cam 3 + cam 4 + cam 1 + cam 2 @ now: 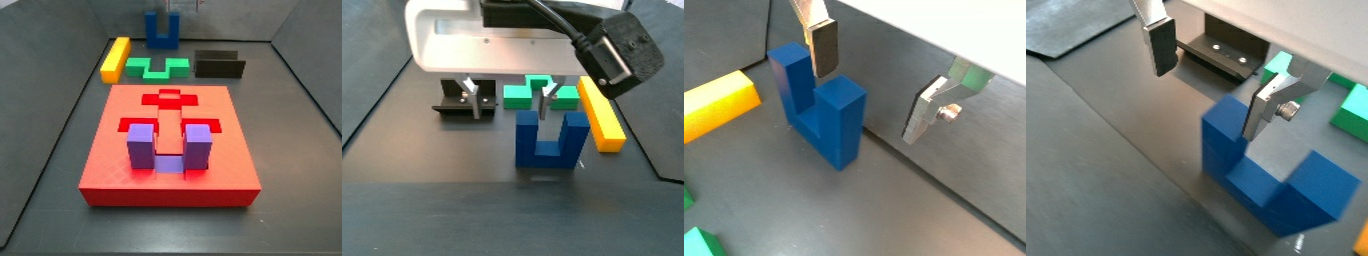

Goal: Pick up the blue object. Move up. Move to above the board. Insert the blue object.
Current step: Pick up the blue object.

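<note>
Currently the gripper (505, 98) hangs over the blue object (551, 136), with its jaws spread wide and nothing clamped between them. In both wrist views the two silver fingers stand well apart. One finger (823, 44) hangs higher than the prongs, touching neither. The second finger (1275, 104) hangs off to the side of the blue object (1276, 170), clear of both prongs.

The blue object (819, 106) stands upright on the dark floor, prongs pointing up, at the far end of the workspace in a side view (162, 30).

Nearby items: a yellow bar (601, 112) lies just beside the blue object, and a green block (540, 95) lies behind it. The fixture (460, 104) stands beside the green block, apart from the blue object.

The board (118, 150) lies well apart from the gripper, nearer the camera in that side view. A purple U-shaped block (164, 146) is seated in one of its recesses. A cross-shaped recess (168, 99) is open.
</note>
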Tool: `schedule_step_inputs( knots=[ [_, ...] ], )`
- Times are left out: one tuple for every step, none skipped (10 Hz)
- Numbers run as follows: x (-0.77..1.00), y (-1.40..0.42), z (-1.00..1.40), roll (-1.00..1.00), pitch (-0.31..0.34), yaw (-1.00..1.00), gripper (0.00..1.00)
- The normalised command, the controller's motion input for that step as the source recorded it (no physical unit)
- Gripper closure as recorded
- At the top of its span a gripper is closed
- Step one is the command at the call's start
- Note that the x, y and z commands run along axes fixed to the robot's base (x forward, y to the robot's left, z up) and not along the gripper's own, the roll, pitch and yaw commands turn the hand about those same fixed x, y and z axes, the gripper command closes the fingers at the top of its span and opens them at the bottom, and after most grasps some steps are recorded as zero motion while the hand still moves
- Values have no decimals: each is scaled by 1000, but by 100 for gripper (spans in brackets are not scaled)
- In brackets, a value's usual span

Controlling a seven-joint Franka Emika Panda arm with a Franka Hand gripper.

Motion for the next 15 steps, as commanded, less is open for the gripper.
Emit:
schedule_step_inputs(
  knots=[
    [-451,-11,-9,69,-7,-163,0],
    [-346,0,-6,47,-27,-186,0],
    [0,0,-80,60,-3,-14,0],
    [169,131,-106,51,0,0,0],
    [337,177,-63,6,4,29,0],
    [374,186,-43,0,20,14,0],
    [277,134,-97,27,3,0,0],
    [77,29,-191,96,0,0,0],
    [0,0,-149,114,0,0,0],
    [-269,-60,0,37,0,-77,0],
    [-123,-114,0,24,0,-57,0],
    [97,-140,-23,64,0,0,0],
    [129,-46,-77,73,0,0,0],
    [0,0,-120,103,0,0,0],
    [0,74,-140,93,0,0,0]
  ],
)
